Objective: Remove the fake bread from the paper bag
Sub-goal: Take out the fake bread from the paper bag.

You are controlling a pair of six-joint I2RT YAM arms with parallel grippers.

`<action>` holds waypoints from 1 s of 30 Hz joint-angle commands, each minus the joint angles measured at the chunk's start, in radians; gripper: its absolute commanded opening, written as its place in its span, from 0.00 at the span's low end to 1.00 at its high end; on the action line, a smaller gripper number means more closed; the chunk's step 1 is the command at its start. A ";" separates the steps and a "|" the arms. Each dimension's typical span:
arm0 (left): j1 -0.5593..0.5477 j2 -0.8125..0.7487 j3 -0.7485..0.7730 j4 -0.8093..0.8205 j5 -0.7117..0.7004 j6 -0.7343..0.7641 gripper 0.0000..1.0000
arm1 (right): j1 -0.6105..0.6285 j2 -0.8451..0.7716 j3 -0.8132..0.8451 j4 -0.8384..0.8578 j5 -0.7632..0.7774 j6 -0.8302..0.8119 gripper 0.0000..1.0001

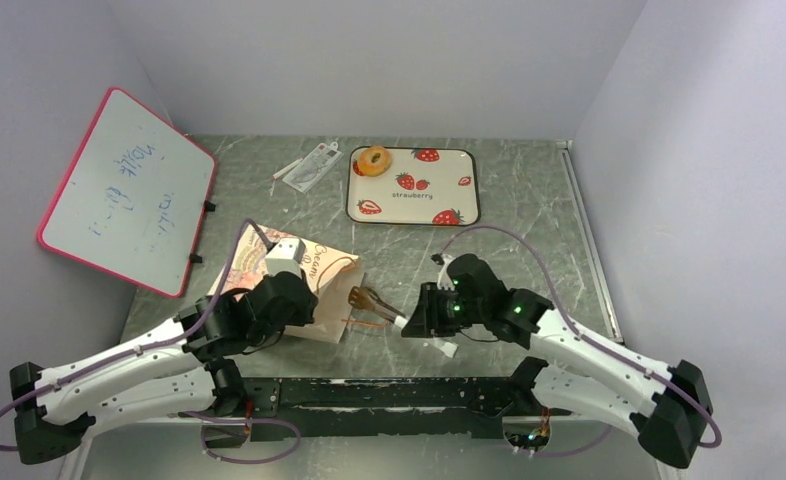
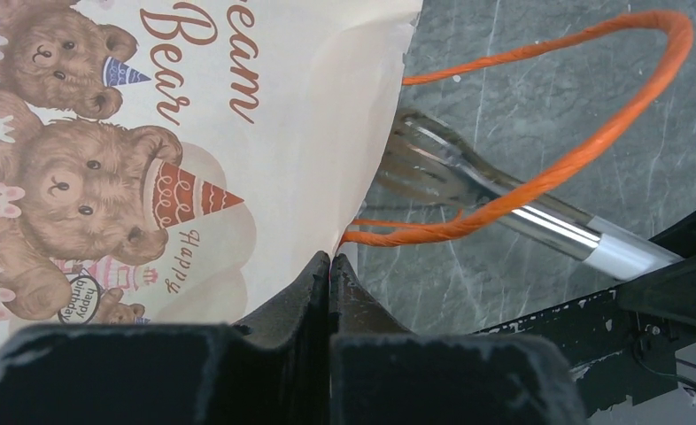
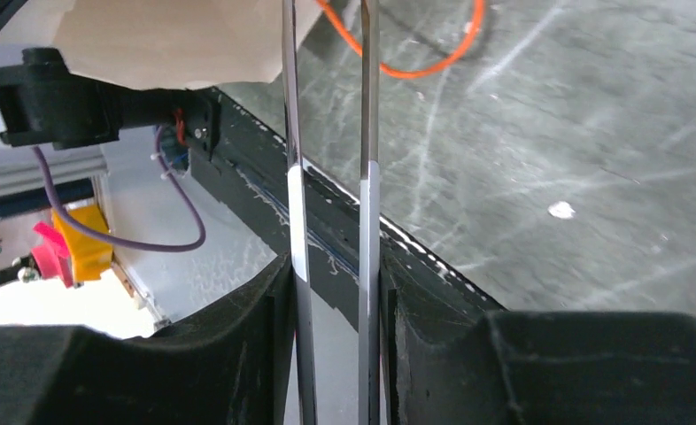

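The cream paper bag (image 1: pixel 309 272) with bear pictures (image 2: pixel 79 177) lies flat on the table, its mouth toward the right. My left gripper (image 2: pixel 329 260) is shut on the bag's mouth edge, right beside an orange loop handle (image 2: pixel 592 146). My right gripper (image 3: pixel 336 266) is shut on a pair of metal tongs (image 3: pixel 369 133). The tongs' flat tips (image 2: pixel 411 159) sit just at the bag's mouth, inside the handle loop, with nothing between them. One ring-shaped fake bread (image 1: pixel 374 160) rests on the strawberry tray (image 1: pixel 399 206). The bag's inside is hidden.
A pink-framed whiteboard (image 1: pixel 129 190) leans at the back left. A clear plastic packet (image 1: pixel 309 165) lies left of the tray. The black rail (image 1: pixel 389 392) runs along the table's near edge, close under both grippers.
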 commanded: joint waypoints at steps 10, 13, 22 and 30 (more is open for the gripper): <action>-0.002 0.140 0.076 0.009 0.167 0.040 0.21 | 0.057 0.300 0.012 0.445 -0.065 -0.011 0.38; -0.004 0.148 0.118 -0.003 0.202 0.045 0.48 | 0.061 0.354 0.027 0.480 -0.064 -0.021 0.37; -0.007 0.312 0.286 -0.126 0.211 0.074 0.65 | 0.061 0.407 0.043 0.507 -0.058 -0.038 0.37; -0.013 0.711 0.616 -0.379 0.075 0.151 0.70 | 0.062 0.393 0.019 0.516 -0.049 -0.031 0.38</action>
